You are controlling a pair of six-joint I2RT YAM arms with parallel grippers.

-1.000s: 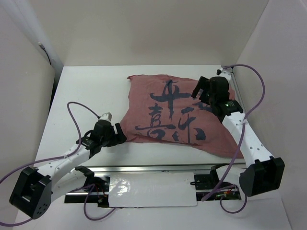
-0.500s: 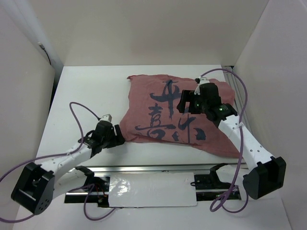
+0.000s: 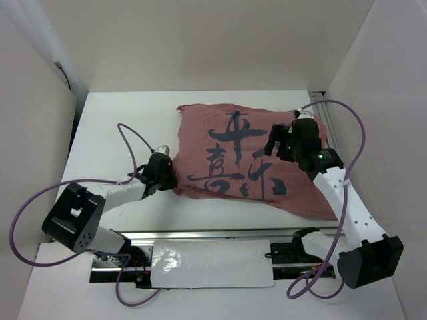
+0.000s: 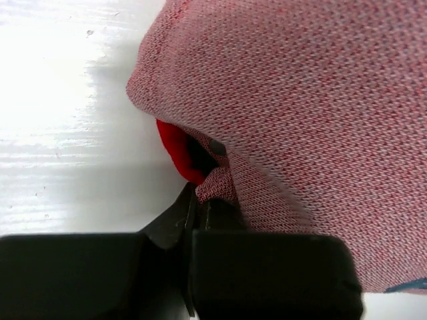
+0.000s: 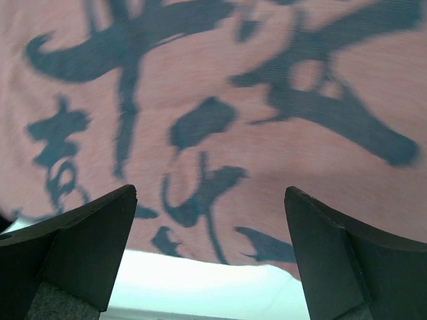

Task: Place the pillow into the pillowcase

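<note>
The pillowcase [image 3: 233, 157] lies on the white table, dull pink face up, with dark calligraphy marks across it. My left gripper [image 3: 170, 175] is at its near-left corner. In the left wrist view the left gripper [image 4: 200, 208] is shut on a fold of the pillowcase [image 4: 300, 100], with bright red fabric [image 4: 179, 150] showing at the hem. My right gripper [image 3: 275, 143] hovers open over the right half. In the right wrist view the right gripper [image 5: 210, 193] has the printed pillowcase [image 5: 220, 80] and a strip of white table below it. The pillow shows in no view.
White walls close in the table [image 3: 120, 127] on the left, back and right. A metal rail with a white plate [image 3: 207, 263] runs along the near edge between the arm bases. Purple cables [image 3: 133, 137] loop beside both arms.
My left gripper has moved right to the pillowcase's corner and shut on its edge. The right gripper swung left over the fabric, then back right, staying open.
</note>
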